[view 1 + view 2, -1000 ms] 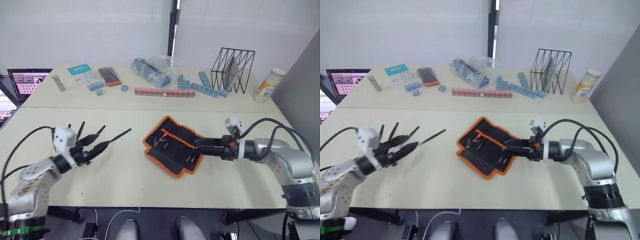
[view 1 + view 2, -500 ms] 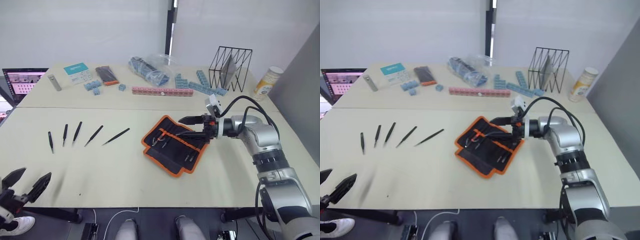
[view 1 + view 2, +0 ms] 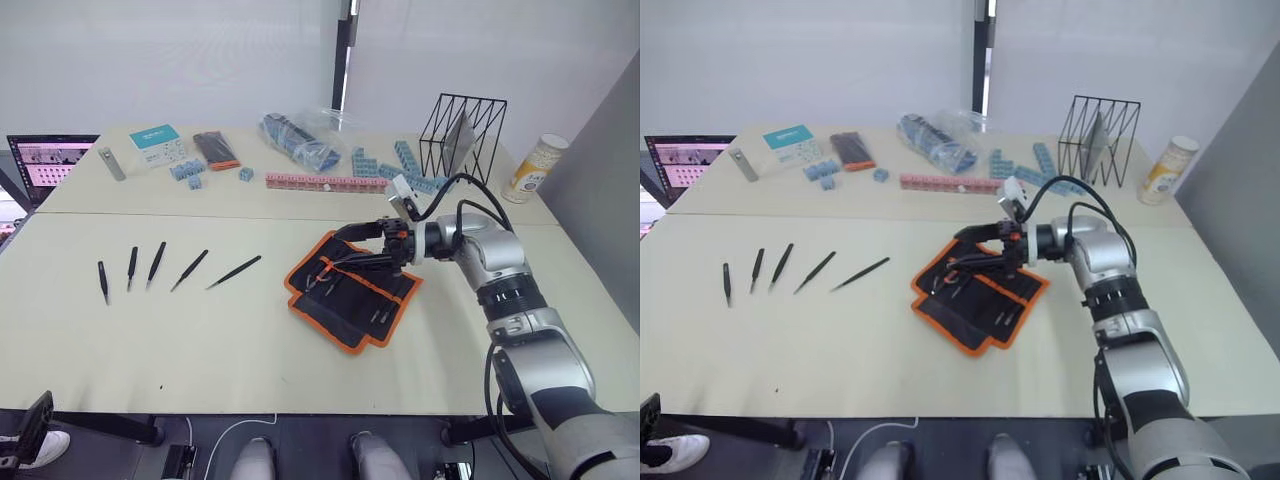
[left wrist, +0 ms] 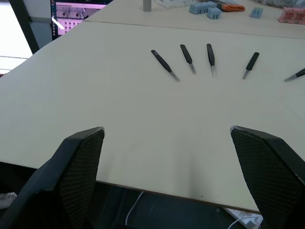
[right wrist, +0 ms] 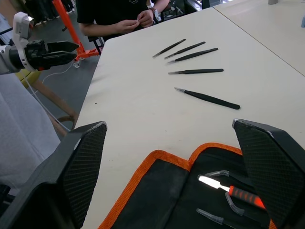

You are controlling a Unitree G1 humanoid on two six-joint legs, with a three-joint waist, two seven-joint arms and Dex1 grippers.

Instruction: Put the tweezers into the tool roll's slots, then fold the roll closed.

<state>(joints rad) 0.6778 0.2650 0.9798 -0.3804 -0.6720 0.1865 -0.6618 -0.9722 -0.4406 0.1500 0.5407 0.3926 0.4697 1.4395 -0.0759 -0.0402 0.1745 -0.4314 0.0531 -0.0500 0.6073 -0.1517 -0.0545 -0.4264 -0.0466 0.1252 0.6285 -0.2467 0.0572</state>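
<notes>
Five tweezers (image 3: 233,272) lie fanned at 9 o'clock of the roll (image 3: 352,290), ungrasped. Right end effector (image 3: 358,243) hovers spread over its slots (image 3: 345,275), likely to steady it; left end effector (image 4: 171,174) spread too.

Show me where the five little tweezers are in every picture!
Left eye view: tweezers fanned out on the table's left part.
Right eye view: tweezers in the same row, left part.
Left wrist view: tweezers across the far tabletop.
Right wrist view: tweezers beyond the roll's orange edge.
Shared landmark: the tool roll, on the row's right in both eye views.
</notes>
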